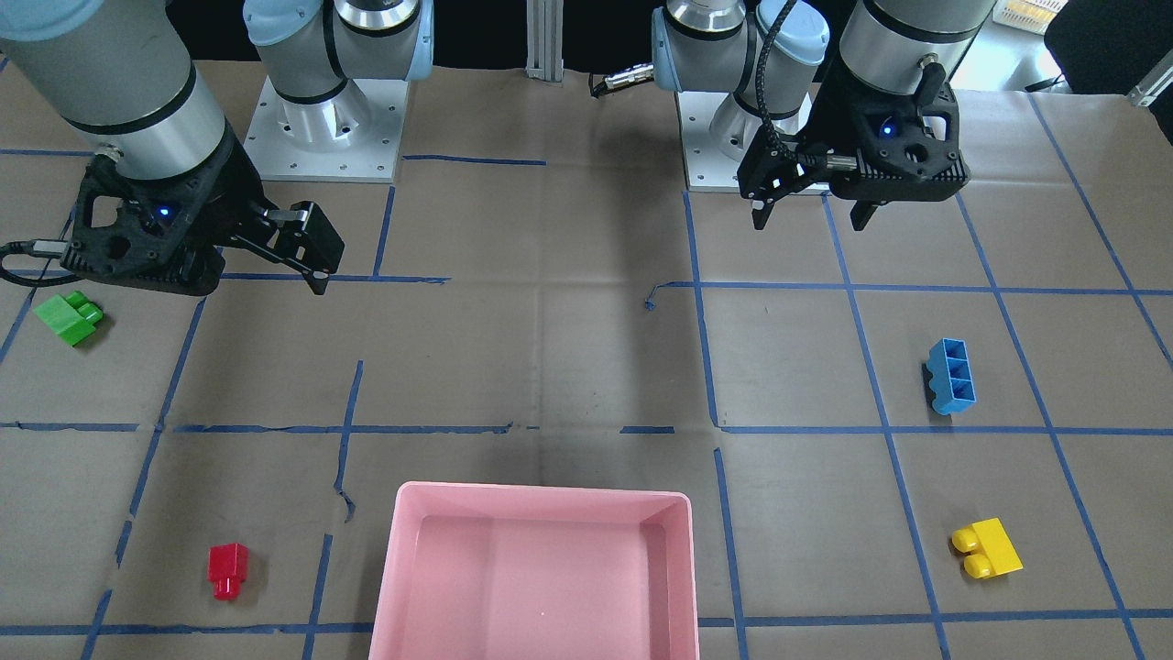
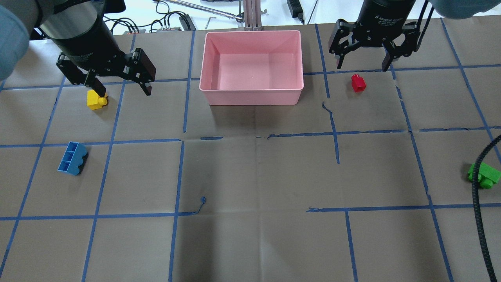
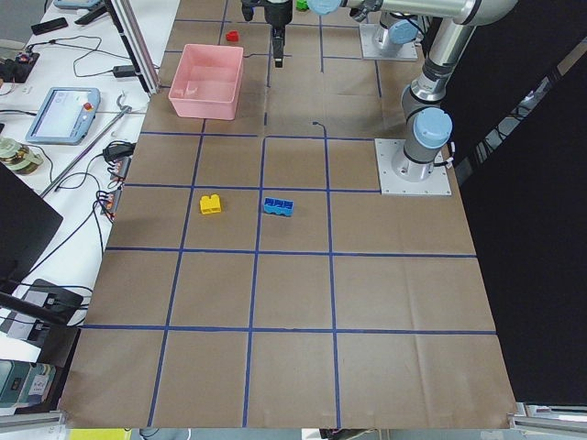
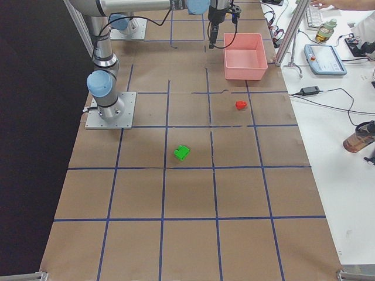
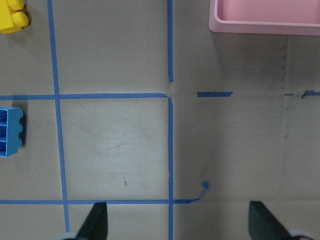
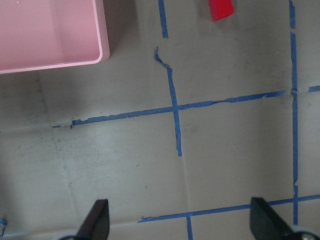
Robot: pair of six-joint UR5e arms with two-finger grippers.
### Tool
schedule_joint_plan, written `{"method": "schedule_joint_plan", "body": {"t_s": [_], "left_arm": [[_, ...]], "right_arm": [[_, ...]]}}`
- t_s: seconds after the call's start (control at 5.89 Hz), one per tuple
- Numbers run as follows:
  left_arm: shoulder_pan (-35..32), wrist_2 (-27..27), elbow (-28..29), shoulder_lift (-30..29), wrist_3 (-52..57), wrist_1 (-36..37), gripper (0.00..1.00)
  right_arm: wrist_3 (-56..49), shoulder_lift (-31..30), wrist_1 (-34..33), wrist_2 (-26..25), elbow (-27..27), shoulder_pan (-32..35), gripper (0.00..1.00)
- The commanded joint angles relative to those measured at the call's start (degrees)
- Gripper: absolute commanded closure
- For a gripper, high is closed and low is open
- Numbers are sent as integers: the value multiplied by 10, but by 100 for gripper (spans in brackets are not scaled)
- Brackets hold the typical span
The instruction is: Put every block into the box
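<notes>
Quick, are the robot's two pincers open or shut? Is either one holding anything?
Left pincer: open, holding nothing.
Right pincer: open, holding nothing.

Smooth plastic box (image 2: 250, 96), glossy plastic green block (image 1: 66, 319), matt creased paper (image 2: 254, 235)

Brown-papered table (image 2: 250, 176) gridded with blue tape (image 2: 178, 176). A pink tray (image 2: 250, 93) sits mid-far-edge, flanked by a red brick (image 2: 357, 83) and a yellow brick (image 2: 95, 100) — blue brick (image 2: 72, 158) toward the left end, green brick (image 2: 485, 175) toward the right.
</notes>
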Motion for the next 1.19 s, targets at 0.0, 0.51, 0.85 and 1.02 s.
{"method": "schedule_joint_plan", "body": {"t_s": [0.0, 0.51, 0.85, 1.02], "left_arm": [[2, 0, 0, 0, 0, -1, 1], [3, 2, -6, 0, 0, 1, 1], [19, 4, -9, 1, 1, 1, 1], [49, 4, -10, 10, 2, -6, 1]], "right_arm": [[0, 1, 0, 0, 2, 0, 0], [0, 0, 0, 1, 1, 0, 0], [-1, 0, 0, 0, 1, 0, 0], [-1, 1, 0, 0, 1, 0, 0]]}}
